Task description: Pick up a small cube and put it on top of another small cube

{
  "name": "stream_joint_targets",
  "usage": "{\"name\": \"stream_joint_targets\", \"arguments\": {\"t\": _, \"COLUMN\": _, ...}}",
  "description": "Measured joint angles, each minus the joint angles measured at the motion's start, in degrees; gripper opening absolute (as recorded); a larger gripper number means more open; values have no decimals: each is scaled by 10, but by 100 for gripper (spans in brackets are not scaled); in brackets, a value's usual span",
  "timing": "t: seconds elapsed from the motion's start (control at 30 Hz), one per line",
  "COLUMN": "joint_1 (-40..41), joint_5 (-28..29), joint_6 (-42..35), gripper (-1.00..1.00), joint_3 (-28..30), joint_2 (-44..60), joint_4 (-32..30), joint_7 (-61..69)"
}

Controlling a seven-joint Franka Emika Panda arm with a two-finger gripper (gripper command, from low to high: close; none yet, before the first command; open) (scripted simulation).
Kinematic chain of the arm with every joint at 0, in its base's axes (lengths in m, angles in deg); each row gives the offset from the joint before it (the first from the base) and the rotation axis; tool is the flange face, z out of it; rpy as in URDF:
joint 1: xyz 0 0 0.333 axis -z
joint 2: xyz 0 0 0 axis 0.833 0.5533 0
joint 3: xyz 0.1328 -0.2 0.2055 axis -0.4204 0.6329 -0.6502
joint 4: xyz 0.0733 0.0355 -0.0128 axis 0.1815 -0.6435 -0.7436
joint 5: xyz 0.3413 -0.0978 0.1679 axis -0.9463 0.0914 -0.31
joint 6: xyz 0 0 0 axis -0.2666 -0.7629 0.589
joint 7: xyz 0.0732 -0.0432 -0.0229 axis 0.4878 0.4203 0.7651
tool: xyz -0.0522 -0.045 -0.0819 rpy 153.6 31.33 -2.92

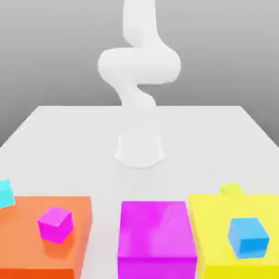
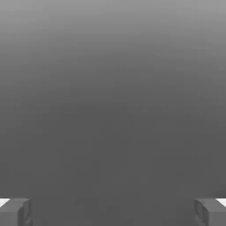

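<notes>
Altogether, three big blocks stand in a row along the near edge of the white worktop (image 1: 65, 131) in the exterior view: an orange block (image 1: 22, 234) at that view's left, a magenta block (image 1: 155, 237) in the middle, and a yellow block (image 1: 218, 218) at that view's right. Four small cubes are spread among them. One small magenta cube (image 1: 55, 224) rests tilted on top of the orange block, and one small blue cube (image 1: 248, 236) sits on top of the yellow block. The small lime cube (image 1: 231, 189), a pale yellow-green, lies on the worktop just behind the yellow block, with just its upper part rising above that block's far edge. The small cyan cube (image 1: 5, 193), a light turquoise, sits at the exterior view's left edge, on top of the orange block at its far edge and partly cut off by the frame. One white arm (image 1: 139, 65) rises from its base at the worktop's middle. The gripper (image 2: 113, 212) holds nothing, its two grey fingers (image 2: 15, 212) spread wide apart against plain grey background.
</notes>
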Motion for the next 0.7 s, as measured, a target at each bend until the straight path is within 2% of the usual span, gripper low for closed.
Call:
{"name": "stream_joint_targets", "arguments": {"t": 0.5, "joint_1": -69, "joint_5": 10, "joint_6": 218, "gripper": 0, "joint_3": -250, "joint_2": 319, "joint_4": -211, "joint_7": -265}}
{"name": "stream_joint_targets", "arguments": {"t": 0.63, "joint_1": -113, "joint_5": 23, "joint_6": 277, "gripper": 0, "joint_3": -292, "joint_2": 407, "joint_4": -267, "joint_7": -342}}
{"name": "stream_joint_targets", "arguments": {"t": 0.7, "joint_1": -133, "joint_5": 55, "joint_6": 298, "gripper": 0, "joint_3": -284, "joint_2": 439, "joint_4": -272, "joint_7": -378}}
